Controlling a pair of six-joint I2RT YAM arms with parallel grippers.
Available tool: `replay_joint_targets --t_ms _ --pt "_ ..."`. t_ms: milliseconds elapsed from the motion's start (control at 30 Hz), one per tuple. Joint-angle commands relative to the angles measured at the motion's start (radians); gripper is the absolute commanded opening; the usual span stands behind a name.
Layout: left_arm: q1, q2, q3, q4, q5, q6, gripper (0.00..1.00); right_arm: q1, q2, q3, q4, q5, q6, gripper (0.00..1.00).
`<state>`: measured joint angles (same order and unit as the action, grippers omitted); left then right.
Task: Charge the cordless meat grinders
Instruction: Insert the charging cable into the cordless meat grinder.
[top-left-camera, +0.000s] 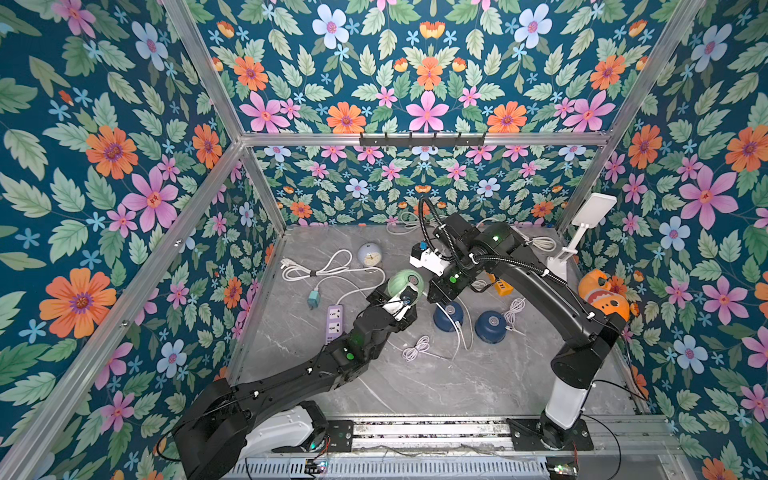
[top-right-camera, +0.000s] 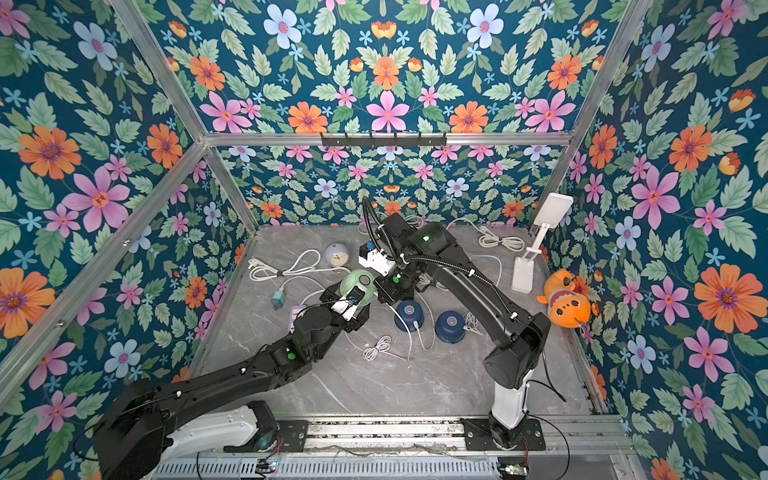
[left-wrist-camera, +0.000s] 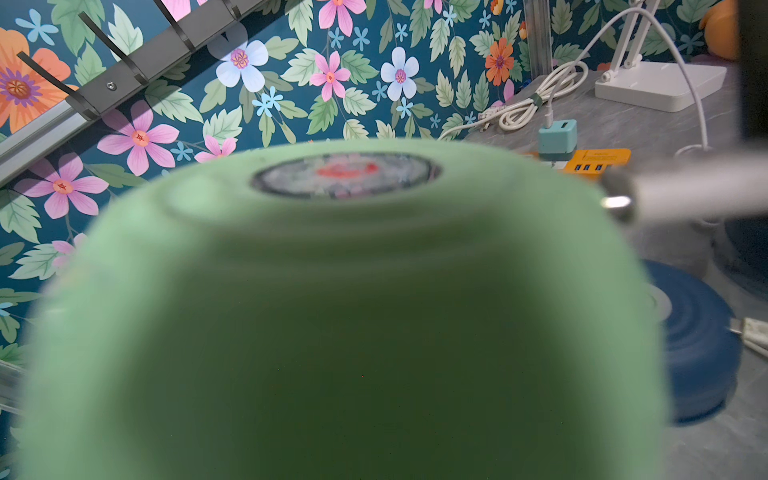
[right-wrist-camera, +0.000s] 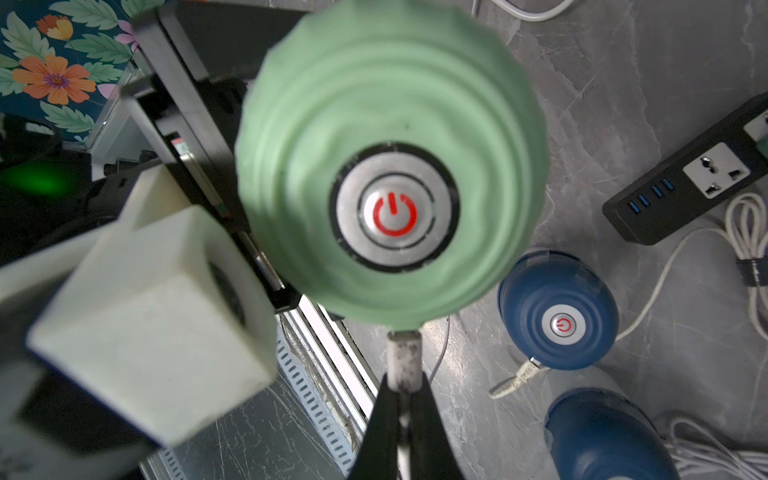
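Note:
My left gripper (top-left-camera: 400, 296) is shut on the mint green grinder (top-left-camera: 405, 284), holding it above the table. The dome fills the left wrist view (left-wrist-camera: 332, 311) and hides the jaws. Its grey top button (right-wrist-camera: 394, 212) bears a red power sign. My right gripper (right-wrist-camera: 403, 388) is shut on a white cable plug (right-wrist-camera: 404, 353), and the plug's tip is at the green dome's rim. Two navy grinders (top-left-camera: 449, 315) (top-left-camera: 491, 327) stand on the table below. The left one (right-wrist-camera: 559, 309) has a white plug (right-wrist-camera: 524, 370) at its side.
A pale blue alarm clock (top-left-camera: 369, 254) stands at the back, a purple power strip (top-left-camera: 335, 318) and teal adapter (top-left-camera: 312, 299) to the left. An orange USB hub (top-left-camera: 500, 286), white lamp (top-left-camera: 582, 232) and orange plush (top-left-camera: 604, 295) are on the right. A coiled cable (top-left-camera: 415, 348) lies in front.

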<state>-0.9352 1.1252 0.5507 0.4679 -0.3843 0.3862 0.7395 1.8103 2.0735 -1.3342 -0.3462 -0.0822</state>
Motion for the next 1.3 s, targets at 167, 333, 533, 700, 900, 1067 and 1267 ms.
replay_joint_targets --t_ms 167,333,533,700,900,1067,1267 --pt "-0.021 -0.004 0.022 -0.045 0.232 0.057 0.19 0.011 -0.077 -0.066 0.379 -0.063 -0.104 0.00" --pt "-0.030 0.001 0.031 -0.043 0.232 0.051 0.19 0.029 -0.059 -0.055 0.380 -0.069 -0.099 0.00" --pt "-0.037 0.002 0.025 -0.045 0.226 0.048 0.18 0.023 -0.061 -0.043 0.353 -0.025 -0.093 0.00" --pt "-0.037 -0.003 0.011 -0.013 0.207 0.024 0.18 0.024 -0.048 -0.024 0.311 -0.056 -0.073 0.00" --pt "-0.037 -0.006 -0.039 0.088 0.157 -0.025 0.18 0.023 -0.086 -0.108 0.274 -0.043 -0.059 0.16" --pt "-0.034 0.006 -0.115 0.222 0.127 -0.087 0.19 0.023 -0.209 -0.272 0.304 -0.008 -0.037 0.43" --pt "-0.020 0.118 -0.223 0.473 0.095 -0.184 0.21 0.009 -0.345 -0.428 0.406 0.024 0.011 0.79"
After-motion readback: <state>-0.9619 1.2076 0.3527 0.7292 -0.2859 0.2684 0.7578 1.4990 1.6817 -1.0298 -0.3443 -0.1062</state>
